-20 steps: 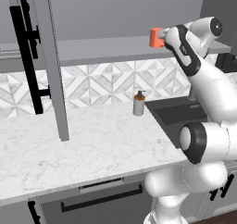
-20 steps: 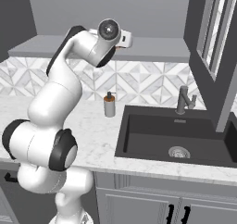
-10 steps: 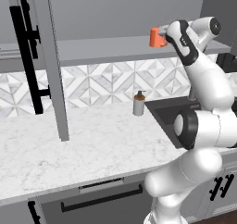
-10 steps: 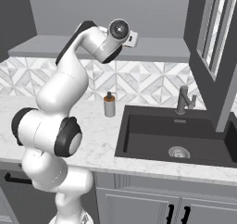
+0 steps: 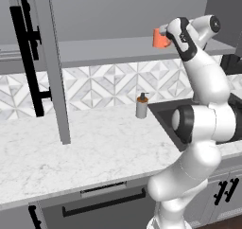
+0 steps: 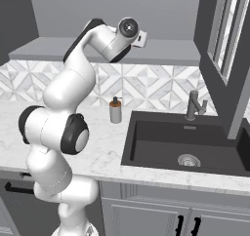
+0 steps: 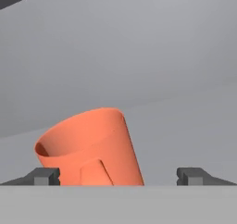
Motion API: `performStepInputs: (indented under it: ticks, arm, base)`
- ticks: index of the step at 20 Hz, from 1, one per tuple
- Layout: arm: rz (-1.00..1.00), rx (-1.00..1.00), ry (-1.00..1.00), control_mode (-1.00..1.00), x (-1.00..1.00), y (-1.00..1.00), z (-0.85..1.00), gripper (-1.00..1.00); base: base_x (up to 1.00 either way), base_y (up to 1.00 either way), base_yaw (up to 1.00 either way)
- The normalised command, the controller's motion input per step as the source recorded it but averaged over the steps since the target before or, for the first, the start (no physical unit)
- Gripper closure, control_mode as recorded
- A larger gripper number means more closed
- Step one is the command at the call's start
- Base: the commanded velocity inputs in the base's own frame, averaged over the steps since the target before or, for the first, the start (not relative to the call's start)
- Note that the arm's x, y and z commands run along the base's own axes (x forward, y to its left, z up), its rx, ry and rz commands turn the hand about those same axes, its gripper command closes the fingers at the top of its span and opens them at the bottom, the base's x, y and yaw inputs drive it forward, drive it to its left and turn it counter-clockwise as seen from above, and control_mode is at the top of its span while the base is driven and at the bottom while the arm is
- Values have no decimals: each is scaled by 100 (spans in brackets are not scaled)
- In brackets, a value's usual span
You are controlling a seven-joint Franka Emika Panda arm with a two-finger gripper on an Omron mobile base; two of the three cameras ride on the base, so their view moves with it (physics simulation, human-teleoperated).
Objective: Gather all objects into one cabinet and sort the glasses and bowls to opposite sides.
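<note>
- Reaching up at shelf height, my hand (image 7: 118, 176) has its two fingers spread wide, one dark tip low on either side of the hand view, and nothing is gripped between them.
- Straight ahead of me, between the tips but off toward the left one, stands the orange mug (image 7: 90, 149). It overlaps the left fingertip (image 7: 45, 176) in that view and sits well apart from the right one, so I judge I am not centred on it.
- The mug looks tilted in the hand view, rim up and to the left. That may be only the roll of my wrist, since from the left base camera it stands upright on the shelf (image 5: 108, 50).
- A raised patch on the mug's near wall may be its handle; I cannot tell for sure.
- From the left base camera the orange mug (image 5: 160, 38) sits right at my hand (image 5: 171, 34), touching or just short of it; which, I cannot tell.
- So the move turns on this: the mug's long axis runs up and down, it lies dead ahead and a little left, and I would need to shift left before closing.
- Farther out, the tall cabinet door (image 5: 49, 67) with its black bar handle (image 5: 26, 57) hangs open well to the left along the same shelf.
- Below on the counter (image 5: 94, 143) stands a soap bottle (image 5: 141, 106), beside the sink (image 6: 180, 147).
</note>
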Motion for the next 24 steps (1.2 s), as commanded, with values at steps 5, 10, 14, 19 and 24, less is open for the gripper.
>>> performStepInputs:
  ticks: [5,10,14,19,24]
  arm:
    - [0,0,0,-100,0,0,0,-100]
    - [0,11,0,-100,2,28,-14,100]
    - [0,1,0,-100,0,0,0,100]
    - [0,-2,-6,-100,-41,4,0,100]
    - [6,-5,-14,-100,-95,1,3,100]
  base:
    - [0,0,0]
    - [0,0,0]
    - [0,0,0]
    - [0,0,0]
    - [0,0,0]
